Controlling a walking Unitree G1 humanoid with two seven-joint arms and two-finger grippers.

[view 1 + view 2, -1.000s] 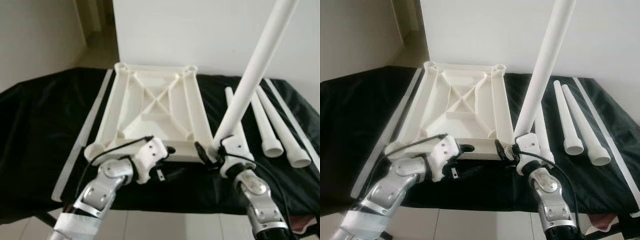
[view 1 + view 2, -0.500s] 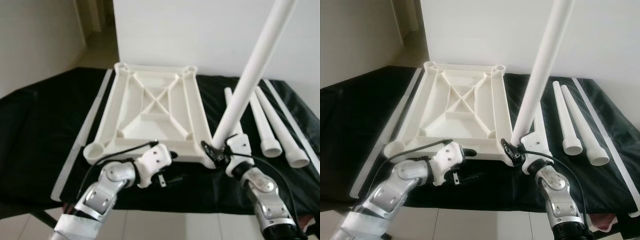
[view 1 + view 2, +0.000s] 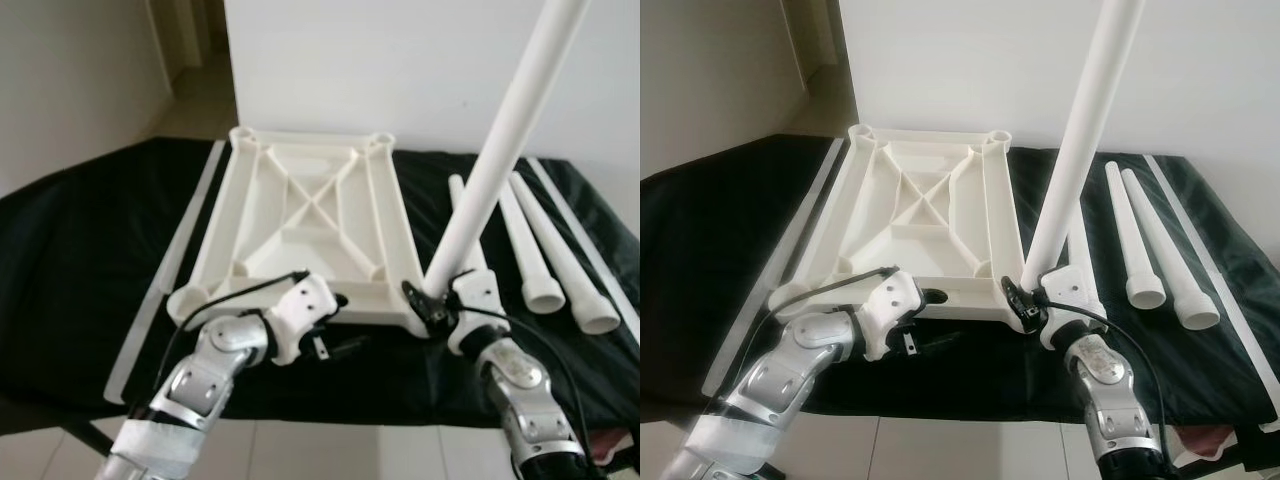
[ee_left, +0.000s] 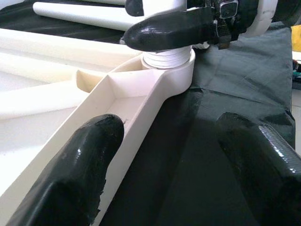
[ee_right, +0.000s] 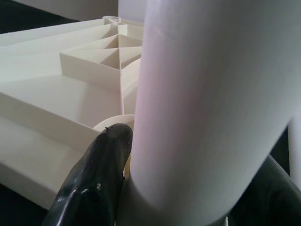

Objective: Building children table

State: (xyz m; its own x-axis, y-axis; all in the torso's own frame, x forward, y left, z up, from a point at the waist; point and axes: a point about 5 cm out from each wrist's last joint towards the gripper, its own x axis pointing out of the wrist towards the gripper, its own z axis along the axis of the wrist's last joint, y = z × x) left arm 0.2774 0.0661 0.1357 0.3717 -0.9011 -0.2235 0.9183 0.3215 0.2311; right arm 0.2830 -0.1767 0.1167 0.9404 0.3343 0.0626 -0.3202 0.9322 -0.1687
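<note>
From the left eye view, little has changed over the last second: the right tool point(image 3: 432, 303) still grips the base of a long white table leg point(image 3: 500, 160) that stands tilted up and away from the near right corner socket of the upside-down white table frame point(image 3: 310, 225), and the left arm has barely moved, so the left tool point(image 3: 335, 305) still sits at the frame's near edge. The frame lies on a tabletop draped in black cloth point(image 3: 80, 250). Three spare legs point(image 3: 545, 250) lie side by side to the right of the frame, close behind the raised leg, and a pale strip point(image 3: 165, 270) runs along the frame's left side. In the left wrist view, the left tool's two black fingers point(image 4: 75, 169) are spread open, one over the frame's near rail point(image 4: 136, 108) and one over the cloth; ahead, the leg's ribbed end point(image 4: 168, 57) sits in the corner socket, with the right tool's finger just above. In the right wrist view, the leg point(image 5: 211, 94) is clamped between black fingers point(image 5: 94, 179), with the frame's ribs point(image 5: 89, 61) behind.
</note>
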